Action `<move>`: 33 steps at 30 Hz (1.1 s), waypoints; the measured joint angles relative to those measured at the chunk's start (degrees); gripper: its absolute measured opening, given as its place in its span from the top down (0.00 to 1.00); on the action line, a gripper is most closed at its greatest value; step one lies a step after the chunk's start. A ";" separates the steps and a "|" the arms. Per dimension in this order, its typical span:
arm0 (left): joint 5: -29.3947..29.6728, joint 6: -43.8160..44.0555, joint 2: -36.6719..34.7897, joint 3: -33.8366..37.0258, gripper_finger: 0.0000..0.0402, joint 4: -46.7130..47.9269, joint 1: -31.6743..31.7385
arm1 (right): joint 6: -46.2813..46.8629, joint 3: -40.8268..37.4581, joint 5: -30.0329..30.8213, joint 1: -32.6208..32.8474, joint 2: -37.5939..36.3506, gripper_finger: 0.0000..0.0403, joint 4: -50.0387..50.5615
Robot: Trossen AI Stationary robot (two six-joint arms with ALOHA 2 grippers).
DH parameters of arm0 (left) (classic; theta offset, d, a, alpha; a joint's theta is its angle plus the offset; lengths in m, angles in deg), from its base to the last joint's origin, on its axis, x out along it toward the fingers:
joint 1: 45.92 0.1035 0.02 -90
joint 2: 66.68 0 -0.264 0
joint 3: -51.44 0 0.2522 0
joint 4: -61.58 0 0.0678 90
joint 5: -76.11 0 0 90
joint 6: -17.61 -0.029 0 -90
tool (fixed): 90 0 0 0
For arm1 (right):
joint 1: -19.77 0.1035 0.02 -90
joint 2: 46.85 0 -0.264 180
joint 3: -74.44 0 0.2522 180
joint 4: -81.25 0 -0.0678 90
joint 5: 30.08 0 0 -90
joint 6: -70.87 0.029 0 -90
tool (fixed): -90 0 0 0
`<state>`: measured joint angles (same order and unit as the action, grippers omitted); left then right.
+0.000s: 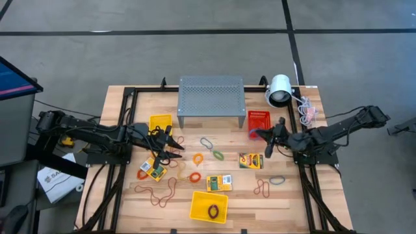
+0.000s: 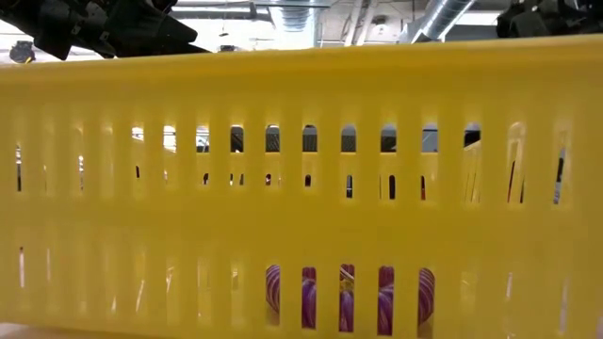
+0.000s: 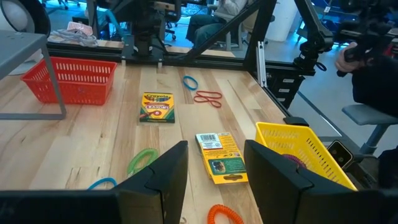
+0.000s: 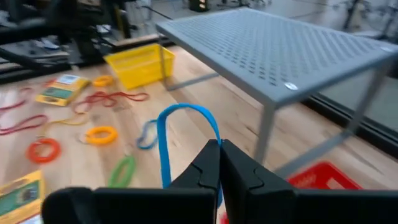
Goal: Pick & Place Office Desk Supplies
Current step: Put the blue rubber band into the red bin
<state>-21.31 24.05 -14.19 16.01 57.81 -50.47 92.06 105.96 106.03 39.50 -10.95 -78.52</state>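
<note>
Rubber bands lie flat on the wooden table, among them a green one (image 1: pixel 218 155), an orange one (image 1: pixel 195 177) and a red one (image 1: pixel 262 188). Three crayon boxes (image 1: pixel 250 160) (image 1: pixel 219 182) (image 1: pixel 153 169) lie flat among them. My right gripper (image 1: pixel 268 140) (image 4: pixel 219 149) hovers beside the red basket (image 1: pixel 258 120), shut on a blue rubber band (image 4: pixel 180 115). My left gripper (image 1: pixel 172 148) (image 3: pixel 214 180) stands open above the table's left half with nothing between its fingers. One crayon box (image 3: pixel 221 158) lies on the table beyond them. My right gripper pinches the blue rubber band between its two shut fingers at one spot of the loop (image 4: pixel 217 138), at their free ends. The fingers point nearly level toward the table's left. The rest of the loop stands out past the fingertips, lifted clear of the table.
A grey perforated stand (image 1: pixel 211 97) and a white lamp (image 1: pixel 279 90) stand at the far edge. One yellow basket (image 1: pixel 160 122) sits by the left gripper. Another (image 1: pixel 209 207) sits at the near edge and fills the low view (image 2: pixel 301 141).
</note>
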 joint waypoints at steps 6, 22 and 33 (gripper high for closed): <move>0.00 0.00 0.00 0.02 0.61 0.00 -0.01 | 5.69 0.00 4.01 -0.04 0.05 1.00 5.34; 0.00 0.00 0.00 0.02 0.61 -0.04 -0.01 | 8.83 0.00 -4.50 -14.79 0.09 1.00 11.58; 0.02 -0.04 0.00 0.02 0.61 -0.07 0.01 | 4.31 0.03 -16.98 -26.16 5.28 1.00 11.51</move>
<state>-21.29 24.01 -14.19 16.03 57.74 -50.47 96.37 106.00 89.05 13.34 -5.68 -67.01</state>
